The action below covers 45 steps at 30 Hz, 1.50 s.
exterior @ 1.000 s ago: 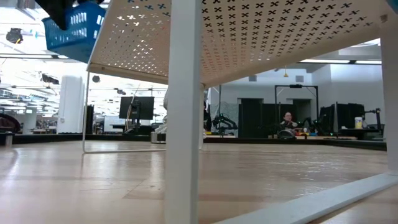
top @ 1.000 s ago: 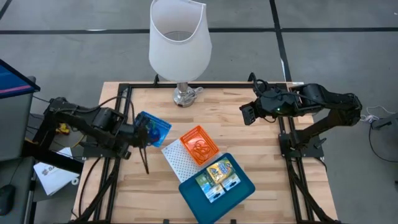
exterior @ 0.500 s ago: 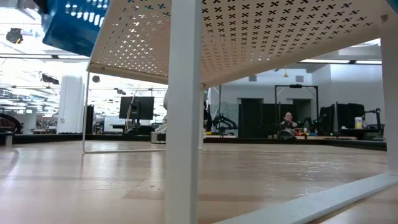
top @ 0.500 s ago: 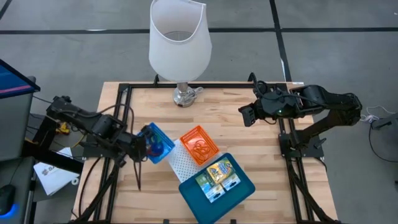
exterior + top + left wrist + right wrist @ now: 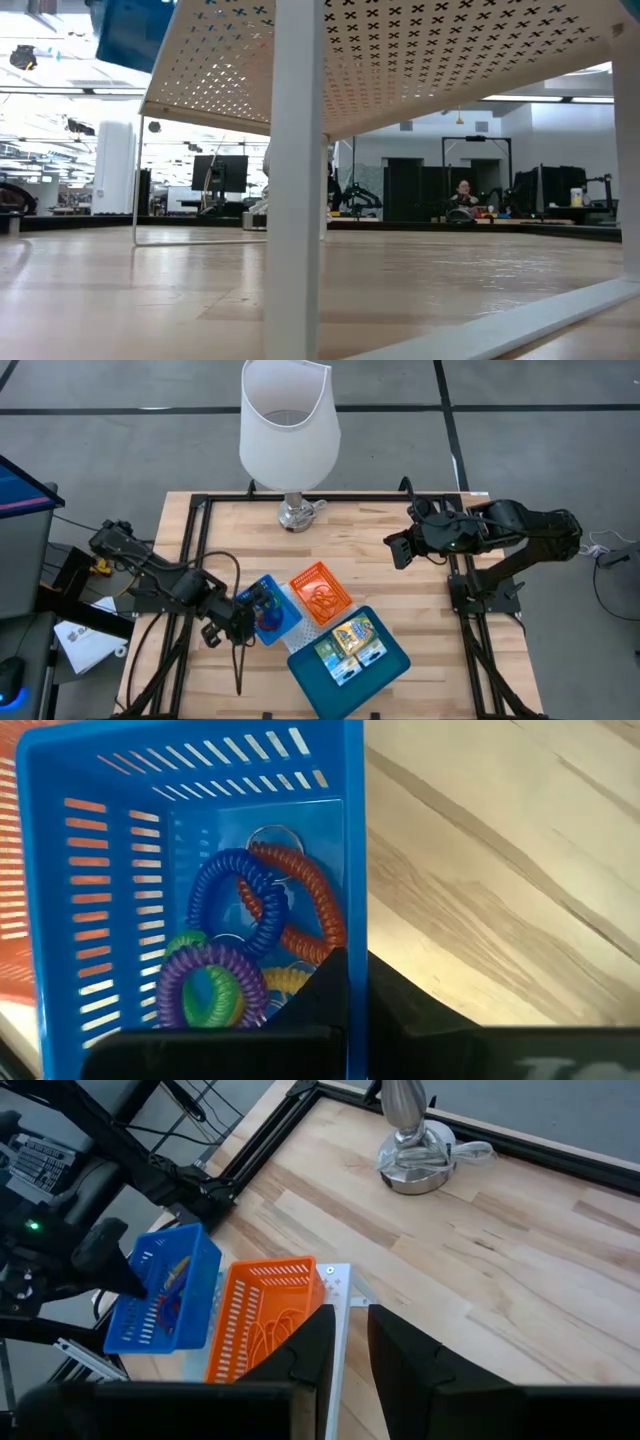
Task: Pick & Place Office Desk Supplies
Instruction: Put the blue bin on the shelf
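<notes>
My left gripper [image 5: 243, 618] is shut on a blue slatted basket [image 5: 268, 608] and holds it over the left part of a white perforated shelf [image 5: 290, 628]. The basket [image 5: 200, 900] holds blue, orange, purple-green and yellow coiled rings [image 5: 250, 940]. An orange basket [image 5: 320, 592] with thin bands stands on the shelf beside it. Two colourful printed boxes [image 5: 350, 645] lie in a teal tray [image 5: 300, 660]. My right gripper [image 5: 392, 550] waits slightly open and empty over the table's right part, and it also shows in its wrist view [image 5: 350, 1315]. My left gripper holds the blue basket by one side wall [image 5: 354, 920] at its rim, with one finger [image 5: 330, 985] inside the basket and the other outside. It comes from the table's left side. The basket is lifted clear and tilted; the low view shows its underside [image 5: 135, 25] in the air.
A big white lamp [image 5: 288, 425] stands at the table's far edge on a metal base [image 5: 420, 1160]. The white shelf's legs [image 5: 295, 200] stand close before the low camera. Bare wood lies between the lamp and the baskets.
My left gripper has carried the blue basket toward the table's near edge and to the right, up to the white shelf beside the orange basket. The basket has stayed in the air and turned about on the way. My right gripper has kept still.
</notes>
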Each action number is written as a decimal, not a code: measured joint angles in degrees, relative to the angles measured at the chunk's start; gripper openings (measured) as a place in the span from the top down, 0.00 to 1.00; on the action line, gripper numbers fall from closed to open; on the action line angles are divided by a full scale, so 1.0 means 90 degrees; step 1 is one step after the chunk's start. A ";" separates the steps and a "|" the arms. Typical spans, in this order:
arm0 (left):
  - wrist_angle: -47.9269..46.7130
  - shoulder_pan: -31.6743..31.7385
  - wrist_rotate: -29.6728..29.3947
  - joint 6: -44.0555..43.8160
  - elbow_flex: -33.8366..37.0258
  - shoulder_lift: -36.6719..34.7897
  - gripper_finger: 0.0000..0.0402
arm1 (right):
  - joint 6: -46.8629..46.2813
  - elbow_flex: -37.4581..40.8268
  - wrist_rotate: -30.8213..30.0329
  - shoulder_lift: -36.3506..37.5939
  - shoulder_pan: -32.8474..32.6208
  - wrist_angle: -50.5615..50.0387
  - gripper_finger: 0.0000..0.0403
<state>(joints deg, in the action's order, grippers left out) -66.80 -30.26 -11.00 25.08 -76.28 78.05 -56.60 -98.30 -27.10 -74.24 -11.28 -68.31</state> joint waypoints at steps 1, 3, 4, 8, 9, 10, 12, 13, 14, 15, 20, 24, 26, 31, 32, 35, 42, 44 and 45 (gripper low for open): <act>0.0022 0.0001 0.0000 0.0000 -0.0033 0.0049 1.00 | 0.0002 0.0000 -0.0001 0.0000 -0.0007 0.0000 0.85; 0.0120 0.0002 -0.0012 0.0000 -0.0076 0.0150 1.00 | 0.0003 0.0000 -0.0001 0.0000 -0.0047 0.0000 0.85; 0.0158 0.0000 -0.0005 0.0000 -0.0081 0.0194 1.00 | 0.0005 0.0000 -0.0004 0.0000 -0.0069 -0.0003 0.85; 0.0401 -0.0029 0.0026 -0.0001 -0.0192 0.0370 1.00 | 0.0003 0.0000 -0.0026 0.0000 -0.0167 -0.0003 0.85; 0.0427 -0.0045 0.0033 -0.0002 -0.0218 0.0422 1.00 | 0.0003 0.0000 -0.0027 0.0000 -0.0187 -0.0003 0.85; 0.0427 -0.0086 0.0032 -0.0002 -0.0228 0.0469 1.00 | 0.0003 0.0000 -0.0038 0.0000 -0.0217 -0.0003 0.85; 0.0472 -0.0132 0.0031 -0.0003 -0.0242 0.0552 1.00 | 0.0003 0.0000 -0.0043 0.0000 -0.0263 -0.0003 0.85; 0.0490 -0.0148 0.0029 -0.0031 -0.0249 0.0591 1.00 | 0.0004 0.0000 -0.0047 0.0000 -0.0291 -0.0003 0.85; 0.0484 -0.0166 0.0032 -0.0077 -0.0249 0.0622 1.00 | 0.0003 0.0000 -0.0048 0.0000 -0.0305 -0.0003 0.85; 0.0485 -0.0192 0.0029 -0.0143 -0.0249 0.0649 1.00 | 0.0004 0.0000 -0.0049 0.0000 -0.0330 -0.0003 0.85; 0.0699 -0.0255 0.0024 -0.0189 -0.0249 0.0755 1.00 | 0.0005 0.0000 -0.0048 0.0000 -0.0378 -0.0006 0.85; 0.0726 -0.0213 -0.0012 -0.0194 -0.0249 0.0772 1.00 | 0.0022 0.0000 -0.0048 0.0000 -0.0378 -0.0027 0.85; 0.0717 -0.0169 -0.0010 -0.0194 -0.0249 0.0772 1.00 | 0.0057 0.0000 -0.0048 0.0000 -0.0377 -0.0027 0.85; 0.0692 -0.0134 -0.0003 -0.0120 -0.0249 0.0772 1.00 | 0.0122 0.0000 -0.0032 0.0000 -0.0378 -0.0025 0.85; 0.0691 -0.0134 0.0008 -0.0101 -0.0249 0.0772 1.00 | 0.0122 0.0000 -0.0031 0.0000 -0.0378 -0.0026 0.85; 0.0690 -0.0134 0.0046 -0.0051 -0.0249 0.0772 1.00 | 0.0122 0.0000 -0.0028 0.0000 -0.0378 -0.0025 0.85; 0.0690 -0.0096 0.0044 0.0143 -0.0246 0.0772 1.00 | 0.0143 0.0000 -0.0026 0.0000 -0.0375 -0.0025 0.85; 0.0690 -0.0090 0.0041 0.0143 -0.0246 0.0772 1.00 | 0.0169 0.0000 -0.0026 0.0000 -0.0375 -0.0022 0.85; 0.0690 -0.0087 0.0041 0.0161 -0.0246 0.0772 1.00 | 0.0170 0.0000 -0.0026 0.0000 -0.0375 -0.0022 0.85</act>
<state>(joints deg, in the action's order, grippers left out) -60.60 -31.05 -10.63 26.53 -78.50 84.99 -55.07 -98.30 -27.33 -74.24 -14.66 -68.51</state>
